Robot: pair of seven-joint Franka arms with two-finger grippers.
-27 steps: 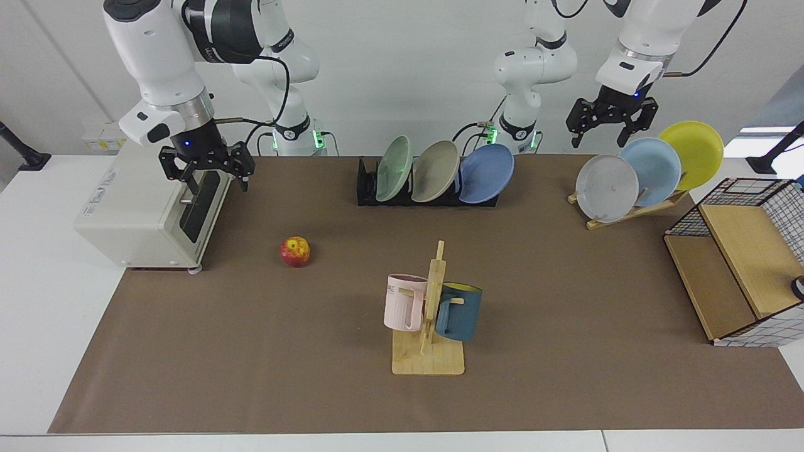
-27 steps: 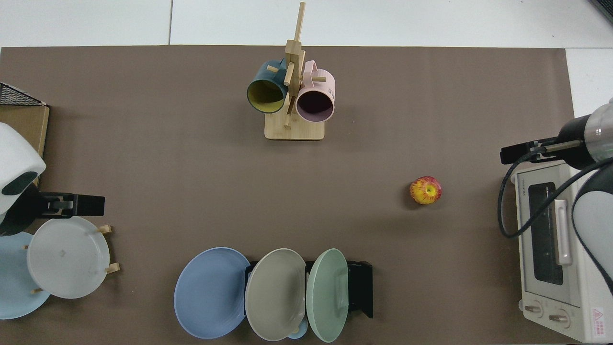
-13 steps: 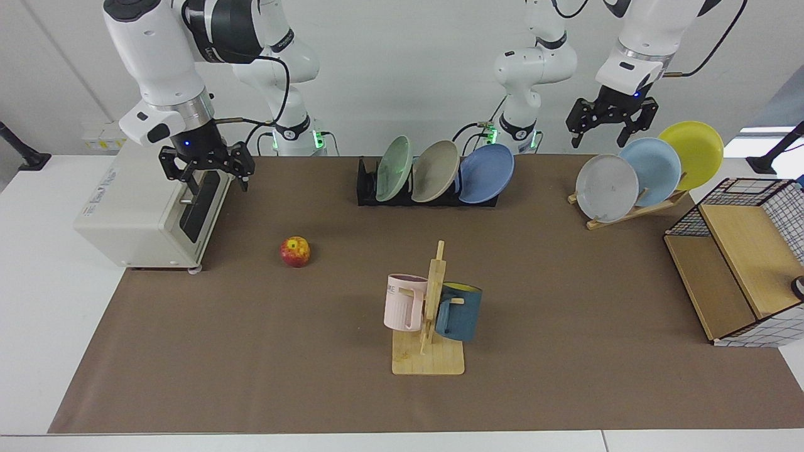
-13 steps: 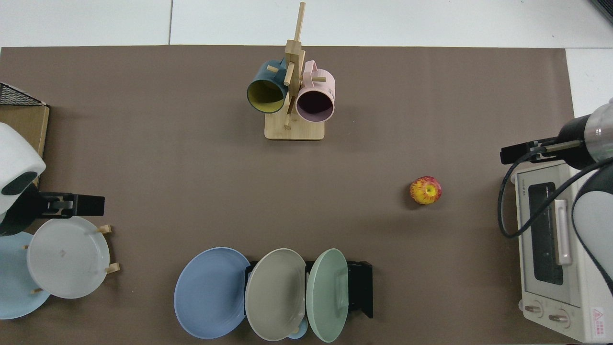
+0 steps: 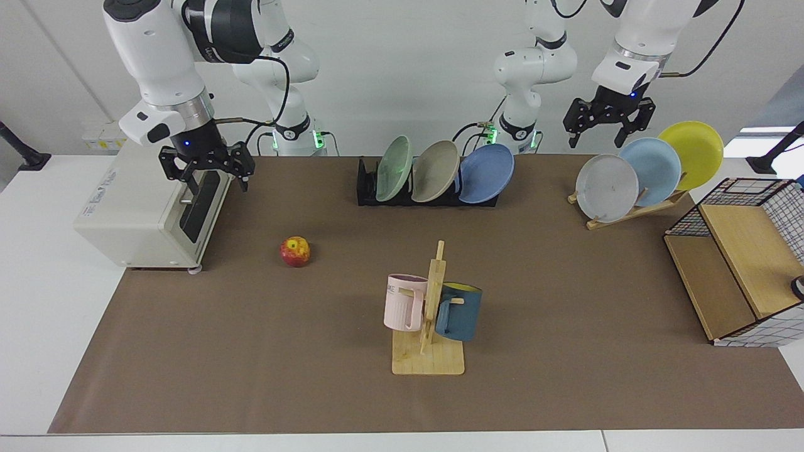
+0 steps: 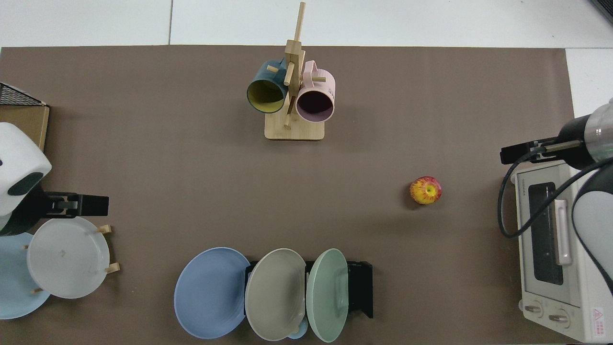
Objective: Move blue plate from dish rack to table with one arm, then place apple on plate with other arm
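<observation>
Bare brown-matted counter (image 5: 251,351) lies open between the black slotted dish rack (image 5: 367,188) at the far edge and the wooden mug tree (image 5: 430,314) mid-counter, the only obstacle.

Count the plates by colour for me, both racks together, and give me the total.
Green: 1
Beige: 1
Medium blue, the blue plate: 1
Grey: 1
Pale blue: 1
Yellow: 1
Total: 6

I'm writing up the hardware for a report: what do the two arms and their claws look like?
Both arms are glossy white with dark grey joint bands and silver wrist rings. Each black two-finger claw, the left claw and the right claw, shows a small blue light; black cables run along the wrists.
</observation>
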